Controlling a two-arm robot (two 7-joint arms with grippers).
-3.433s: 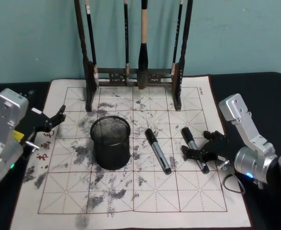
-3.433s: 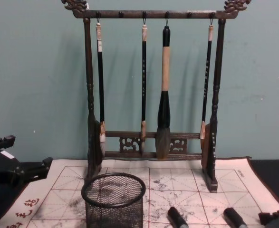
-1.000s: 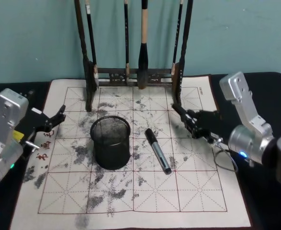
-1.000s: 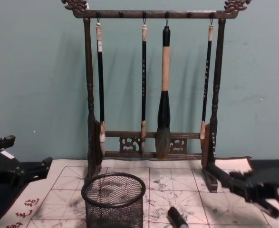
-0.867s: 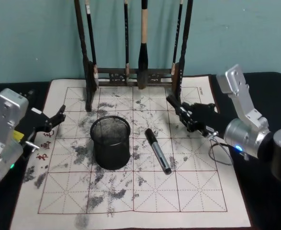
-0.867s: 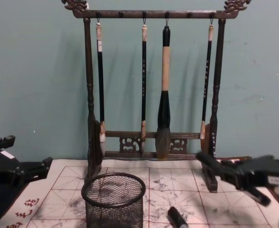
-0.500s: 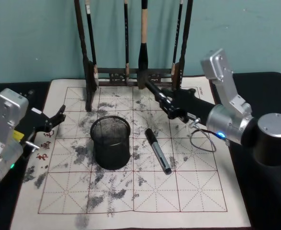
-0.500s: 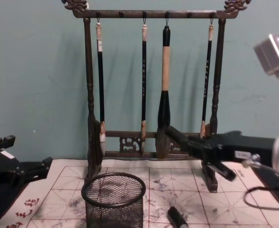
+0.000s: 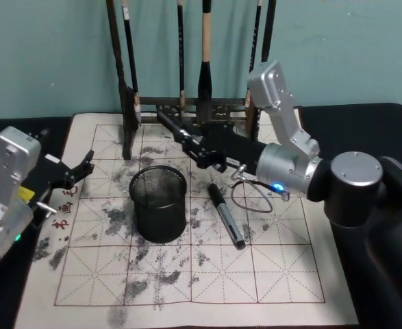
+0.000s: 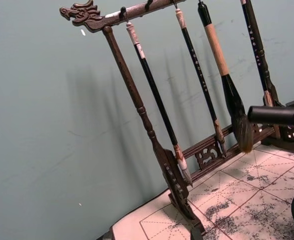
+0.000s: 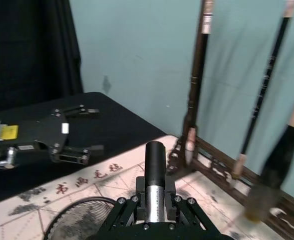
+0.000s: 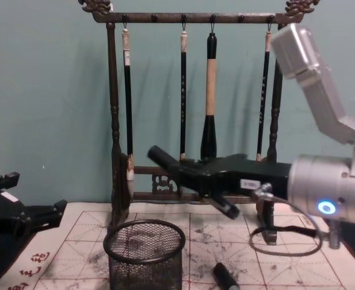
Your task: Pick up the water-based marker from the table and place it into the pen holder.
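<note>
right pincer [image 9: 199, 149], clamped on the water-based marker [image 9: 173, 128], had swung from the mat's [image 9: 269, 274] right to just behind the pen holder [image 9: 158, 205], drop likely next; left pincer [image 9: 74, 173] sat wide at left.

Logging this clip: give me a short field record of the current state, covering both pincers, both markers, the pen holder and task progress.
right pincer: shut on held marker, raised just behind the pen holder
held marker: near level, tip toward the robot's left, outside the holder
pen holder: upright on mat, nothing seen inside
second marker: lying on mat, right of holder
left pincer: open, parked at mat's left edge
progress: marker picked up, not yet placed
</note>
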